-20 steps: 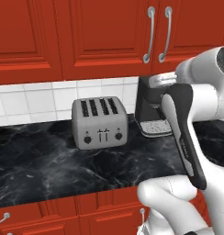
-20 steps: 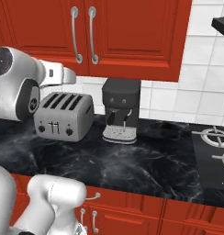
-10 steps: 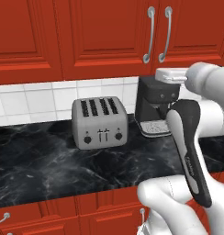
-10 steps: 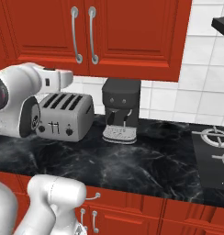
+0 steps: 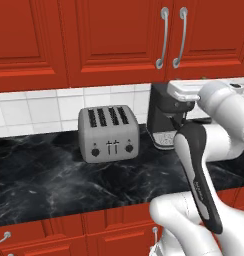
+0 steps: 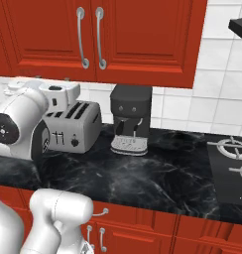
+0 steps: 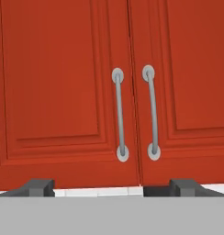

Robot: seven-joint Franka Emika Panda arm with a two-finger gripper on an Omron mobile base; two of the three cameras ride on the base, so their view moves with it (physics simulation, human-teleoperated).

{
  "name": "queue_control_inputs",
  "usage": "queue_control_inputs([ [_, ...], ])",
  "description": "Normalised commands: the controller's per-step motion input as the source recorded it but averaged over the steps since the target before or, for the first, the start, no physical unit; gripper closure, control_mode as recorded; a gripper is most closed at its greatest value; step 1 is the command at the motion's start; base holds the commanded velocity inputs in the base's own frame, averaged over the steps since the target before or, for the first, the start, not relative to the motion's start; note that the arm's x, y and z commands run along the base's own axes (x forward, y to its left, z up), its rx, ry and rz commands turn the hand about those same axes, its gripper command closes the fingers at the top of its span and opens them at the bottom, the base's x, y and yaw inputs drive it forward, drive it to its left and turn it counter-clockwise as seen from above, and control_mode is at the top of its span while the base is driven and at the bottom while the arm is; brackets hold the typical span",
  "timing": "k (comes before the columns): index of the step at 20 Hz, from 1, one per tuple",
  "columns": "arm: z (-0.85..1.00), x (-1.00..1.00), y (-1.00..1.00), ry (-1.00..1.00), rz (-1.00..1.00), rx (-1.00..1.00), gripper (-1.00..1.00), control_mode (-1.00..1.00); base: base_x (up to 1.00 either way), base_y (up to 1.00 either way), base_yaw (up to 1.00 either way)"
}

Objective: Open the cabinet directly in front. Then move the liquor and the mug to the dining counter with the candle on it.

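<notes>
Arm raised, claw (image 7: 111,187) released, aimed at closed cabinet (image 7: 63,92) handles, not touching.

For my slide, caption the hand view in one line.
Open gripper faces the closed red cabinet, its fingertips below the two silver bar handles.

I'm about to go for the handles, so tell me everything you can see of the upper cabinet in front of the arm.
The cabinet is a glossy red wall-hung unit with two raised-panel doors, both shut, meeting at a narrow centre seam. Each door carries a long curved silver bar handle beside the seam: the left handle and the right handle, both upright. It hangs above white tiles and the black marble counter, over the toaster and coffee machine. Nothing touches it; the gripper faces it with its fingers spread, short of the doors.
</notes>
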Motion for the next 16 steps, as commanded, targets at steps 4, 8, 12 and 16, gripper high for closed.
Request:
queue_control_inputs([
  [4, 0.07, 0.0, 0.0, 0.0, 0.0, 0.0, -1.0, -1.0, 0.0, 0.0, 0.0],
  [8, 0.24, 0.24, 0.0, 0.0, 0.0, 0.0, -1.0, -1.0, 0.0, 0.0, 0.0],
  [12, 0.17, 0.46, 0.0, 0.0, 0.0, 0.0, -1.0, -1.0, 0.0, 0.0, 0.0],
  [16, 0.03, 0.74, 0.0, 0.0, 0.0, 0.0, -1.0, -1.0, 0.0, 0.0, 0.0],
])
